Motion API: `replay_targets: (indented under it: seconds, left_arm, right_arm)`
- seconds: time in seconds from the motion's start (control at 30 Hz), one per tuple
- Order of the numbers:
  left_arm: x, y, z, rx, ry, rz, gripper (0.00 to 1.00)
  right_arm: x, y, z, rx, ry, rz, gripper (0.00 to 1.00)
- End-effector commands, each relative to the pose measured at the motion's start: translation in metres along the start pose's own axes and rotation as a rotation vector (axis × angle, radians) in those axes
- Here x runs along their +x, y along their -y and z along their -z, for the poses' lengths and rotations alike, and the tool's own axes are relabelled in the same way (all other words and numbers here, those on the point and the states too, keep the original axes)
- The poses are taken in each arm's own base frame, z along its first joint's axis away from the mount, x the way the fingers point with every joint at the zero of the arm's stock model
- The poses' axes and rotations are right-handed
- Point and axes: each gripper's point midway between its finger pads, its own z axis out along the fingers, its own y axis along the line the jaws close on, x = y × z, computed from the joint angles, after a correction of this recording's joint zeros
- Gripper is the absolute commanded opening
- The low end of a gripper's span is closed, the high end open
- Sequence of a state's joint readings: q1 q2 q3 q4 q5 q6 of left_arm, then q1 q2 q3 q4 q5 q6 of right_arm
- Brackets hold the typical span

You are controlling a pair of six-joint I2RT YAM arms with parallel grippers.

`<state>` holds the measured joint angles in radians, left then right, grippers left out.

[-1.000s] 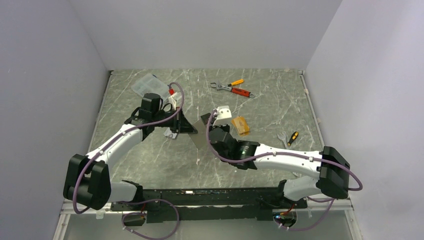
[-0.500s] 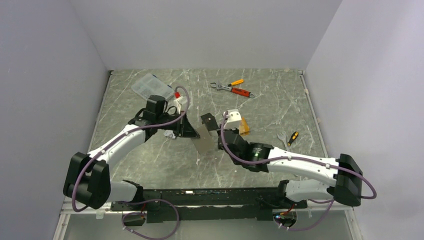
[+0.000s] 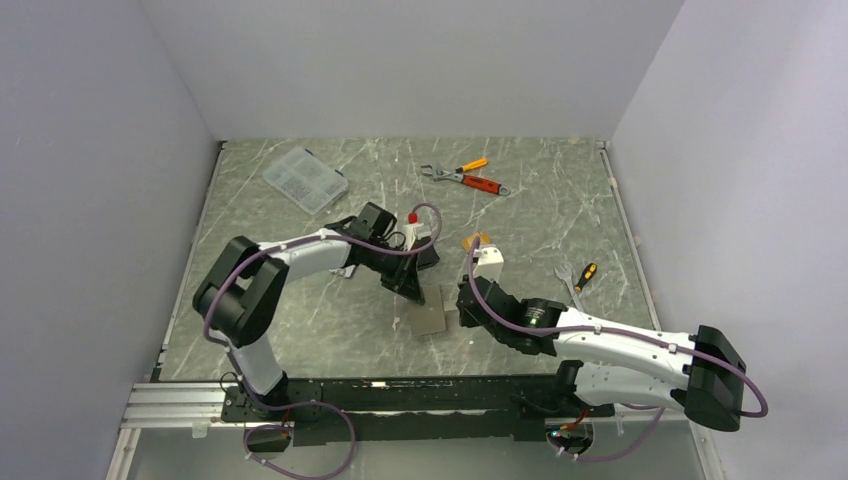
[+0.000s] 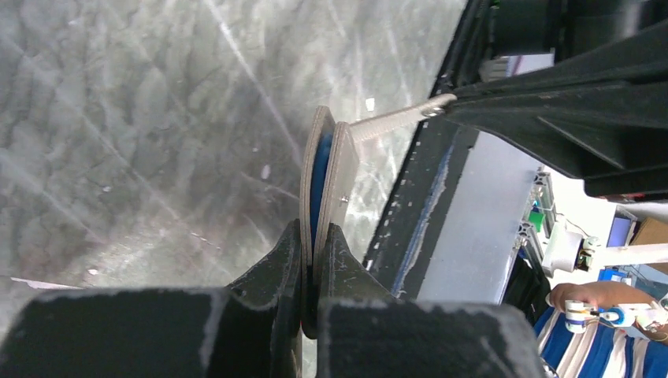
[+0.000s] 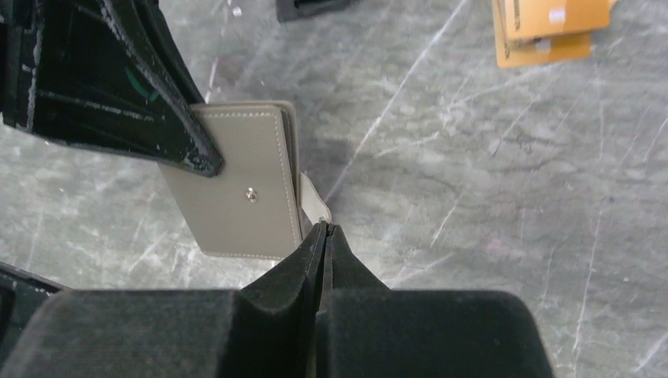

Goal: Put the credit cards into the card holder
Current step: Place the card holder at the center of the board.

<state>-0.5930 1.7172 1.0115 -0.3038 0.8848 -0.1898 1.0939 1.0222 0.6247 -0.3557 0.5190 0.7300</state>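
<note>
Pinching one side of the card holder (image 5: 236, 189), the left gripper (image 4: 313, 228) held it steady; the right gripper (image 5: 323, 228) pinched its snap tab (image 5: 313, 206); the orange credit cards (image 5: 543, 31) lay well away from it; lowering the holder with both grippers together looked best, so nothing slipped.

The card holder (image 5: 236, 189), nipped between the tips of the left pincer (image 4: 313, 234) and caught by its tab in the right pincer (image 5: 323, 228), looks like matt taupe leather, fine-grained, with neat stitching and a small shiny metal stud; blue lining shows between its flaps. Both pincers are dull black plastic, scuffed pale along the edges. Beyond the right pincer the credit cards (image 5: 543, 31) look like smooth orange plastic. The tabletop (image 5: 473, 197) beneath has a grey-green marbled finish with a faint sheen
</note>
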Motion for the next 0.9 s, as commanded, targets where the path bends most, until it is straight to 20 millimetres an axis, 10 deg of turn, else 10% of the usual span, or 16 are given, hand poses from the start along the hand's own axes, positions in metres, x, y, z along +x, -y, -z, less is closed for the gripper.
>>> replay_targets:
  seconds: [0.0,0.23,0.53,0.63,0.87]
  left_arm:
    - [0.005,-0.036,-0.006,-0.132,-0.058,-0.031,0.03]
    - [0.013,-0.065,-0.005,-0.264,-0.102,-0.04,0.24]
    - [-0.001,-0.055,0.013,-0.293,-0.099,-0.178,0.99]
    - [-0.022,-0.036,0.031,-0.296,-0.074,-0.273,0.99]
    - [-0.06,-0.015,0.106,-0.452,0.048,-0.423,0.99]
  right_arm:
    - [0.015,0.001,-0.008,-0.01,-0.052,-0.049,0.0]
    - [0.037,0.015,-0.03,0.04,-0.142,-0.033,0.0]
    - [0.045,0.025,-0.037,0.046,-0.187,-0.053,0.0]
    - [0.043,0.025,-0.035,0.035,-0.199,-0.064,0.04]
    - [-0.005,0.012,-0.02,0.01,-0.135,-0.052,0.48]
